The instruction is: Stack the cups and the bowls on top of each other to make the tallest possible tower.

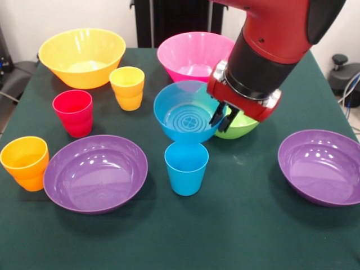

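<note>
My gripper (223,116) is shut on the right rim of the small blue bowl (183,112). The bowl hangs tilted, its inside facing the camera, just above the upright blue cup (186,167); I cannot tell whether they touch. Half hidden behind the gripper sits the lime green bowl (243,127). A red cup (73,112) and a yellow cup (127,87) stand upright at the left. At the left edge is an orange cup (25,162). Nothing is stacked.
A large orange-yellow bowl (82,56) and a pink bowl (191,53) sit at the back. One wide purple bowl (95,171) lies front left next to the orange cup. Another purple bowl (323,166) lies at the right edge.
</note>
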